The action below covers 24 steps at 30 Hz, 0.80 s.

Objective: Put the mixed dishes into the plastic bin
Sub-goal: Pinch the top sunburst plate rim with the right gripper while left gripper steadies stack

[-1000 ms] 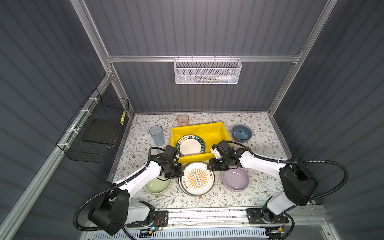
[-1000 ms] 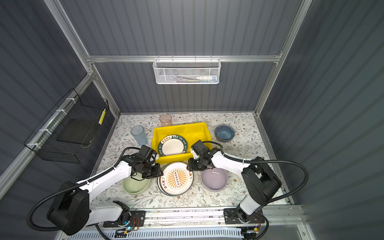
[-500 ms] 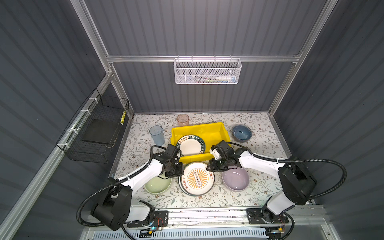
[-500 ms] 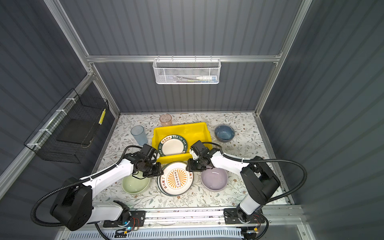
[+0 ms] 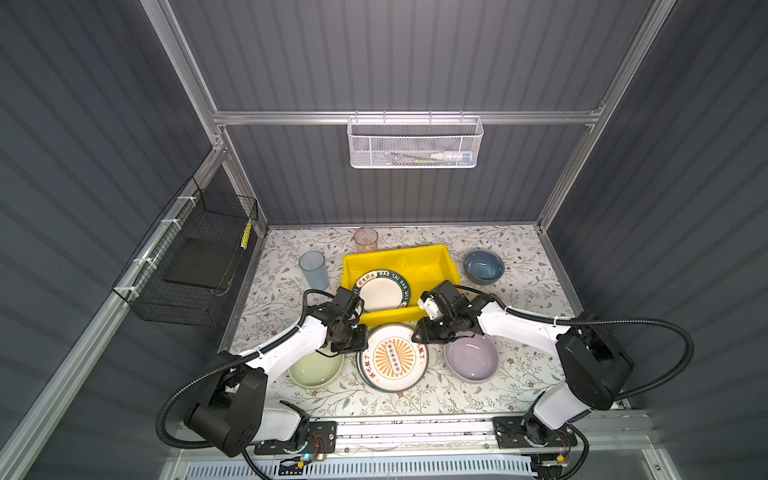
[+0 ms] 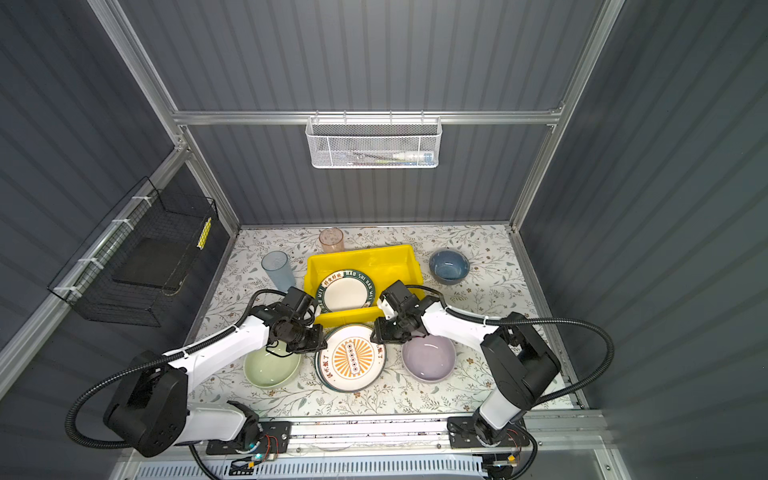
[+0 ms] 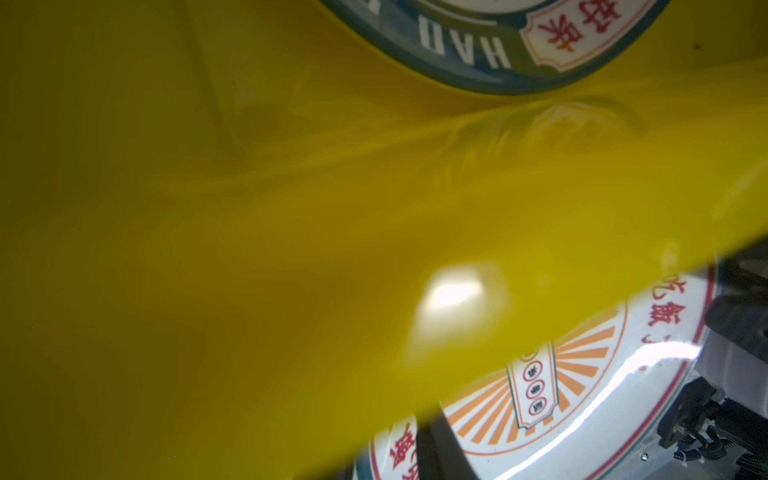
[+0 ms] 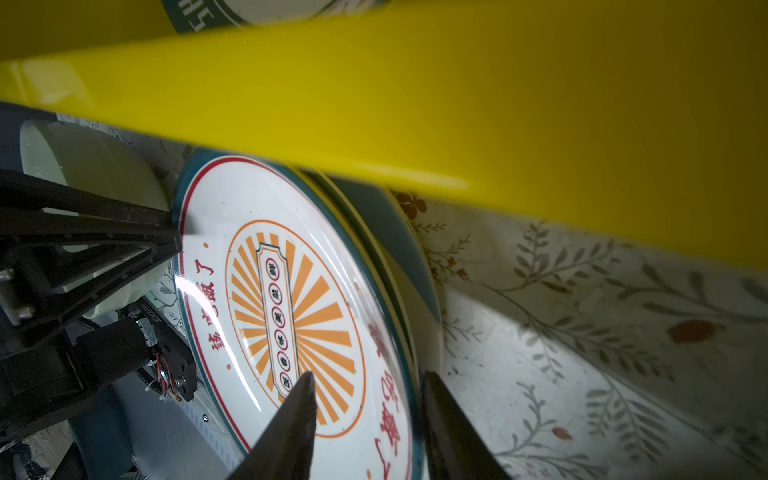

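Note:
The orange sunburst plate (image 5: 394, 357) (image 6: 352, 358) lies on another plate (image 8: 390, 232) just in front of the yellow plastic bin (image 5: 399, 251) (image 6: 361, 253). A green-rimmed lettered plate (image 5: 382, 291) lies inside the bin. My left gripper (image 5: 360, 338) (image 8: 176, 243) pinches the sunburst plate's left rim; the bin hides most of it in the left wrist view. My right gripper (image 5: 417, 334) (image 8: 368, 376) stands open astride the right rim, one finger over the plate's face and one outside its edge.
A pale green bowl (image 5: 316, 368) sits under the left arm and a lilac bowl (image 5: 471, 359) under the right. A blue bowl (image 5: 483, 266), a blue tumbler (image 5: 313, 268) and a pink tumbler (image 5: 365, 240) stand around the bin. A black wire basket (image 5: 195, 257) hangs on the left wall.
Both grippers have settled closer onto the sunburst plate's rim, and the right jaws have narrowed a little. No dish has moved.

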Motion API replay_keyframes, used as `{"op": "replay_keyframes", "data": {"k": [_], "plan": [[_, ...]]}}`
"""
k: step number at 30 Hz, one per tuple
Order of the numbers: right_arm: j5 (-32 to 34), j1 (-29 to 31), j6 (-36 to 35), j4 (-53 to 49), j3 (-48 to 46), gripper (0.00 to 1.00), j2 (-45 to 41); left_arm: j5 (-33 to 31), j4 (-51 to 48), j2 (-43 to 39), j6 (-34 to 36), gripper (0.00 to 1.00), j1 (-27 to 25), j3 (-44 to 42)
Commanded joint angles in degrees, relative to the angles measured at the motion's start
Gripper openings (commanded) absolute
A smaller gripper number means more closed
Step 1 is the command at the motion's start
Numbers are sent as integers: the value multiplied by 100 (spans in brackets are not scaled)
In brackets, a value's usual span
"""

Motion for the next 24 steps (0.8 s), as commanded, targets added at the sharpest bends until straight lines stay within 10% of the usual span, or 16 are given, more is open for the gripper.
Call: {"op": "replay_keyframes", "data": {"k": [1, 24], "plan": [[-431, 43, 69, 287, 6, 42, -177, 260, -220, 171, 28, 26, -105, 38], [-586, -27, -222, -82, 111, 42, -471, 324, -193, 266, 35, 25, -158, 108]]}}
